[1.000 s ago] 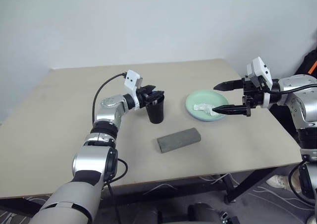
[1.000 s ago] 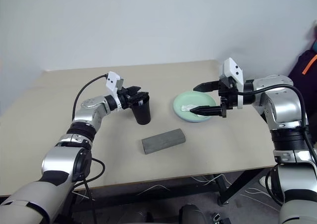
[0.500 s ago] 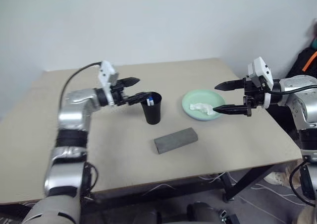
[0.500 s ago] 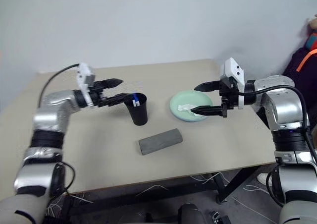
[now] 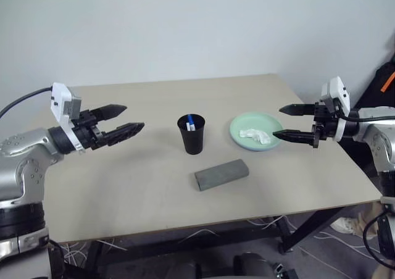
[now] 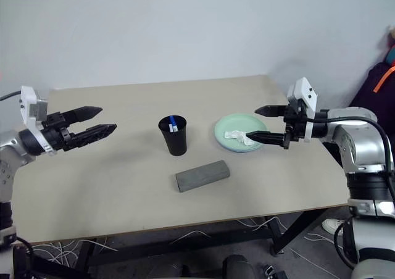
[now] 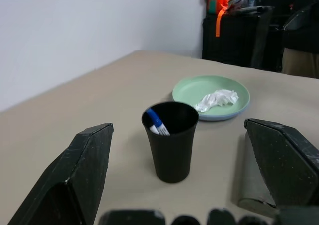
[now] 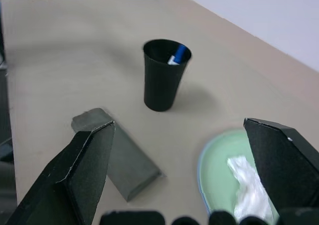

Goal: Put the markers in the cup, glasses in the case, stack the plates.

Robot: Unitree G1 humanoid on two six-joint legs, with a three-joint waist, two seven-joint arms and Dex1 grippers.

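Centrally on the tabletop (image 5: 92, 186) stands the cup (image 5: 191, 134) holding a blue-capped marker (image 5: 192, 123); the case (image 5: 221, 174) lies nearer the front edge. Both the left hand (image 5: 126, 120) and the right hand (image 5: 282, 122) hover released, empty.

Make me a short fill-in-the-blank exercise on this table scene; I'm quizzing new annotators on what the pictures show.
1. The blue-capped marker stands inside the black ____.
2. The crumpled white tissue lies on the mint green ____.
3. The grey case lies with its lid ____.
4. The left gripper and the right gripper both have their fingers ____.

Missing words: cup; plate; closed; open
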